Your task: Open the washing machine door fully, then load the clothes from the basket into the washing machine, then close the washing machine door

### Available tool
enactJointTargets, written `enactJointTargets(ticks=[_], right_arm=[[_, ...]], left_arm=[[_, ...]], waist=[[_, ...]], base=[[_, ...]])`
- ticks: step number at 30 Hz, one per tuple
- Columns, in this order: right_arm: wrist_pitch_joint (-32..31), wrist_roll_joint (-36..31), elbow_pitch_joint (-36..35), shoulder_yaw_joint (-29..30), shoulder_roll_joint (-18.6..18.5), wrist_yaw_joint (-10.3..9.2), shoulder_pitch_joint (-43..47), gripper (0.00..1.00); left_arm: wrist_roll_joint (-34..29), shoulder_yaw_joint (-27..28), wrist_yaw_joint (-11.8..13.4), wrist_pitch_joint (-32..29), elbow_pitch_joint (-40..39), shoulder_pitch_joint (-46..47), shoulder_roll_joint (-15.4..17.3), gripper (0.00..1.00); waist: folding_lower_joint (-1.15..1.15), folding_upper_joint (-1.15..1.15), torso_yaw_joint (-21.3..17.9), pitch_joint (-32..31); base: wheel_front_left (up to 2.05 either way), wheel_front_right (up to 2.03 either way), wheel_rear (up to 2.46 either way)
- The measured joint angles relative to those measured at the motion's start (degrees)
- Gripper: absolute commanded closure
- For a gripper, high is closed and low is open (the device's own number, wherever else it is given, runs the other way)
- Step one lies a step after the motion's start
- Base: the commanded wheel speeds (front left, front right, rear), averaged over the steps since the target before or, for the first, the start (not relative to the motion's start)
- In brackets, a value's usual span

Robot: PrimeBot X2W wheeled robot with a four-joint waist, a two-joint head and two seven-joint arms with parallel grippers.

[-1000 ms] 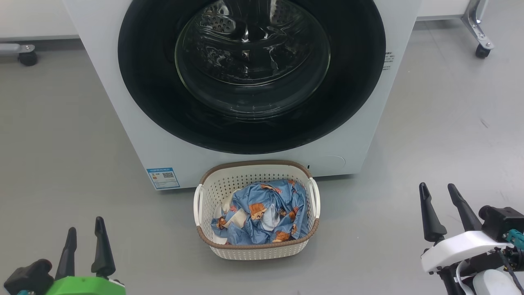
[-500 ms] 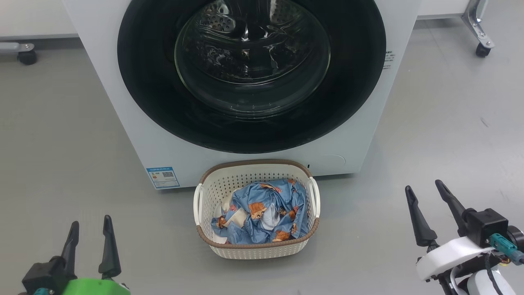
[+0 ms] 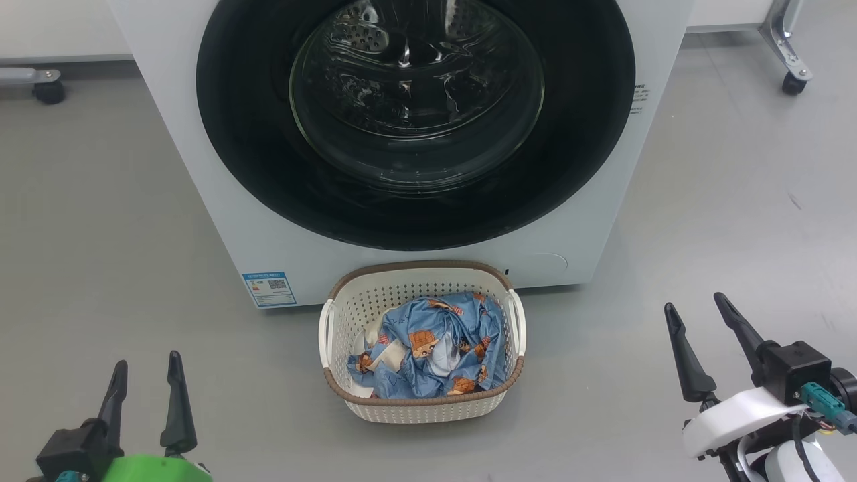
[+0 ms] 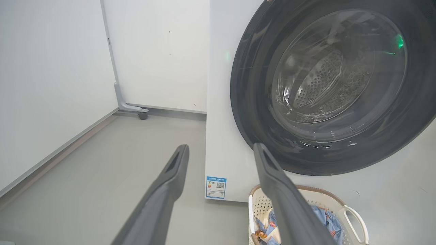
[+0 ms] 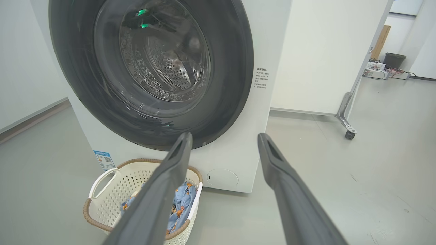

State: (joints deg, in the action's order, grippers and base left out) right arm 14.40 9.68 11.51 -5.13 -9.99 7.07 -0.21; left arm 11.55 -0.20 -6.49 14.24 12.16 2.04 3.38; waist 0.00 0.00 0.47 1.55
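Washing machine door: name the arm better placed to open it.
Probably right: the right tool, open, reaches farther up the head view toward the shut washing machine door than the left tool.

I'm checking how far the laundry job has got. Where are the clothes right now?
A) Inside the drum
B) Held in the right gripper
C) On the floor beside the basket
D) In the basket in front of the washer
D: the clothes lie bunched in the basket, which stands on the floor against the washing machine, whose door is shut.
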Motion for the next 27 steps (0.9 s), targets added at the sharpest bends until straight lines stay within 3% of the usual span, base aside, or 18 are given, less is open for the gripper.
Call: enactJointTargets(ticks=[27], right_arm=[[0.00,-0.23,2.01,2.08,1.03,0.00,0.02,0.00]], left_arm=[[-0.53,0.91,-0.49,0.00,-0.02,-0.01,-0.55,0.00]], waist=[[0.00,0.00,-0.07,0.19]], base=[[0.00,0.00,0.00]])
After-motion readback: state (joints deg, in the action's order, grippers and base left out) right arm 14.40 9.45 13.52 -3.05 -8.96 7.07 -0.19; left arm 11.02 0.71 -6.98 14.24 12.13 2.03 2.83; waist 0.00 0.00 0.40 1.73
